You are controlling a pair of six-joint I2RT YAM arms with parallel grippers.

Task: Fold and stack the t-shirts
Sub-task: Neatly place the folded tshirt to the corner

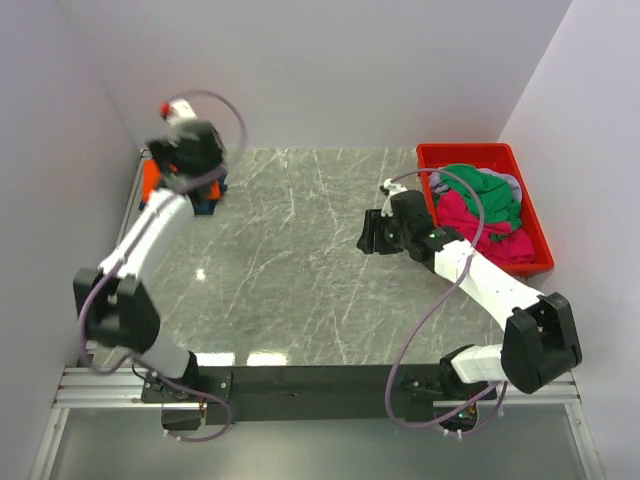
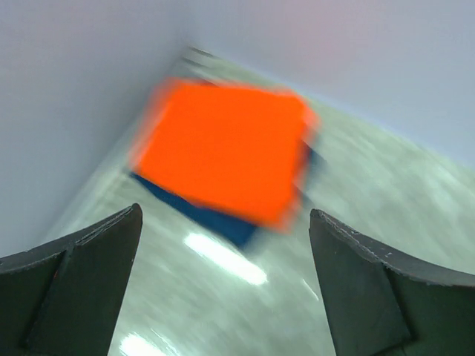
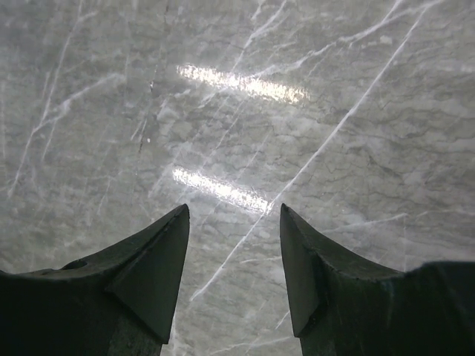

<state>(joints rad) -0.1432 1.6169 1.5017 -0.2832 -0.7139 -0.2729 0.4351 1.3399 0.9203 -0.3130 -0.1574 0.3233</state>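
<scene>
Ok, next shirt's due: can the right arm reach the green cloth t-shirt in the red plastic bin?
Probably yes: the open right gripper is beside the bin, the green t-shirt uncovered on top.

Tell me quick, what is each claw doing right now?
Left gripper: open, empty, over the orange shirt.
Right gripper: open, empty, over the table.

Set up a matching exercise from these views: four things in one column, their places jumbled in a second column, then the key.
Things
1. folded bright orange cloth t-shirt
2. dark navy blue cloth t-shirt
3. crumpled green cloth t-shirt
4. right gripper

Places
A. open over the grey marble table, holding nothing
B. top of the stack in the far left corner
C. inside the rigid red plastic bin
D. beneath another shirt, only an edge showing

Pairs: 1-B, 2-D, 3-C, 4-A
</scene>
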